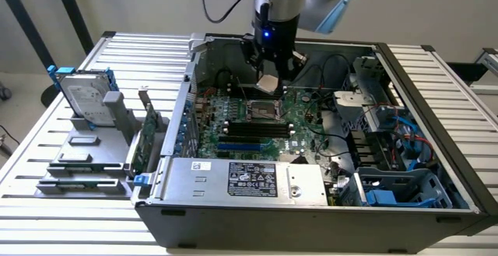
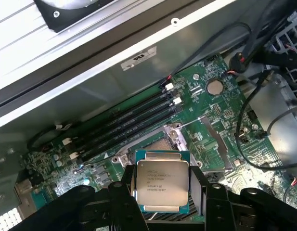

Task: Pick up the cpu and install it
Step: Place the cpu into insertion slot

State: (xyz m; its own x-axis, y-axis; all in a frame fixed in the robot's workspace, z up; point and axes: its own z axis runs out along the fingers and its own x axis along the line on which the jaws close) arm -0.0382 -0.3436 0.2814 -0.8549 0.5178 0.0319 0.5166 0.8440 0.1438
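The end effector (image 1: 269,76) hangs inside the open PC case (image 1: 311,215), over the motherboard (image 1: 300,129), and is clamped on the cpu (image 1: 267,83). In the wrist view its two black fingers (image 2: 125,195) pinch opposite side edges of the cpu (image 2: 161,183). The silvery plate w/ printed text faces up toward the wrist, and the green substrate rim shows around it. So the task's thing is in the grip and off the board, not seated.

Key relation: the cpu socket (image 1: 263,110) lies below the end effector, w/ clear air between chip and socket in the exterior view. From the wrist view, the socket frame (image 2: 155,144) peeks out past the cpu's edge on the side toward the RAM slots (image 2: 124,126). The chip therefore looks offset a bit from dead-centre, not yet stacked over the opening. The cpu is approx square, w/ no strong long axis. Its edges look rotated vs the socket frame and the RAM slot lines, so yaw prob isn't matched. This is a judgement, as perspective may exaggerate it.

Well off to the side of the end effector, outside the case, the hard drive (image 1: 86,98) and a green card (image 1: 144,139) stand in holders on the bench (image 1: 46,151).
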